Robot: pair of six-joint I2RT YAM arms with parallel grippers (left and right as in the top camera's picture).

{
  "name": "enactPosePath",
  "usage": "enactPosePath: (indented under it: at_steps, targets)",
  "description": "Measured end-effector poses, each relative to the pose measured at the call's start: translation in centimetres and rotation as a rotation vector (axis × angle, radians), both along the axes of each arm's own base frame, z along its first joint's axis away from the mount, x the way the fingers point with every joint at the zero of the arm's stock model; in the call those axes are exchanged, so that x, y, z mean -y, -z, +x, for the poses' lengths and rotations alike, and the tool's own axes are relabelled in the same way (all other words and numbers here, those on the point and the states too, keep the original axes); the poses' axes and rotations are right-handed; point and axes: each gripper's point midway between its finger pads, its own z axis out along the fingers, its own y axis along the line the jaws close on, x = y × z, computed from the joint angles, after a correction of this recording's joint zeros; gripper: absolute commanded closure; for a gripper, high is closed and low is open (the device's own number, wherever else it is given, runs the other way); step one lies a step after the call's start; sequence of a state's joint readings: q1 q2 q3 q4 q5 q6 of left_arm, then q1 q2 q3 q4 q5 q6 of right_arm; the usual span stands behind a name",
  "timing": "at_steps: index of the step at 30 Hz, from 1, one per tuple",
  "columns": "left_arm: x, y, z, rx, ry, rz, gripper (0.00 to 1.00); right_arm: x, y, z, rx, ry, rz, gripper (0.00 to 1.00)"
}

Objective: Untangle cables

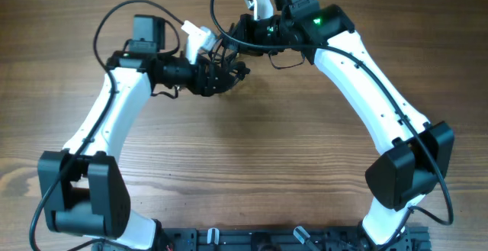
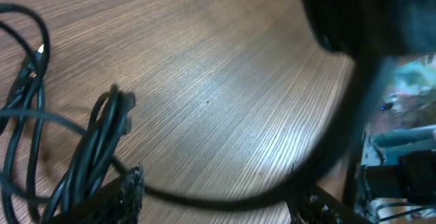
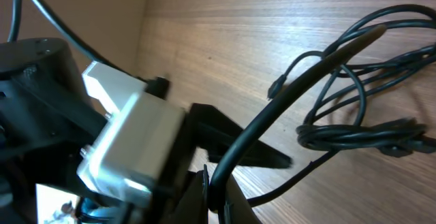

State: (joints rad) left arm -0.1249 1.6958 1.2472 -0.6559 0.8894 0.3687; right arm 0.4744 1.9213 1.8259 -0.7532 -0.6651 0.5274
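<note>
Cables (image 2: 95, 142) hung as a loose black bundle w/ several loops above the wood table (image 1: 252, 152), at the far-centre area where both arms met. Left gripper (image 2: 221, 198) sat well above the tabletop w/ jaws wide apart, holding nothing. The bundle was just beside one of its fingers (image 2: 131, 186). A blurred dark cord (image 2: 225, 198) ran across btwn them, unpinched; couldn't tell if it was a cable or arm wiring. Right gripper (image 3: 214, 190) was clamped tight on one of the cables, which rose from its tips & arched toward the rest of the bundle above the wood. The left arm's white camera housing (image 3: 129, 142) sat close beside it.
</note>
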Motion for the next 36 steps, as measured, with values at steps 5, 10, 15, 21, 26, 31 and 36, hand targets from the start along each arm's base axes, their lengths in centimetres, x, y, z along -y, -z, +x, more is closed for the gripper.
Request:
enactPosePath:
  at_steps: [5,10,15,21,26,31,36]
  targets:
    - [0.8,0.4,-0.1,0.016,0.015,0.035,0.64,-0.1,-0.1,-0.1,-0.006,-0.008,0.010,0.96]
    - [0.5,0.7,0.2,0.030,0.002,0.067,0.91,0.0,0.0,0.0,-0.006,-0.006,0.009,0.96]
    - [0.4,0.9,0.2,0.035,0.003,0.082,0.92,0.1,0.3,0.2,-0.007,0.000,0.001,0.96]
    - [0.4,1.0,0.2,0.034,0.001,0.090,0.96,0.4,0.7,0.7,0.007,0.027,-0.026,0.89]
    - [0.2,1.2,0.2,0.020,-0.010,0.098,0.96,1.3,1.4,1.8,0.042,0.090,-0.095,0.32]
    - [0.2,1.2,0.2,-0.005,-0.029,0.091,0.96,3.0,2.4,2.8,0.072,0.145,-0.182,0.20]
    - [0.2,0.8,0.1,-0.031,-0.040,0.057,0.96,5.6,4.5,1.9,0.018,0.163,-0.315,0.20]
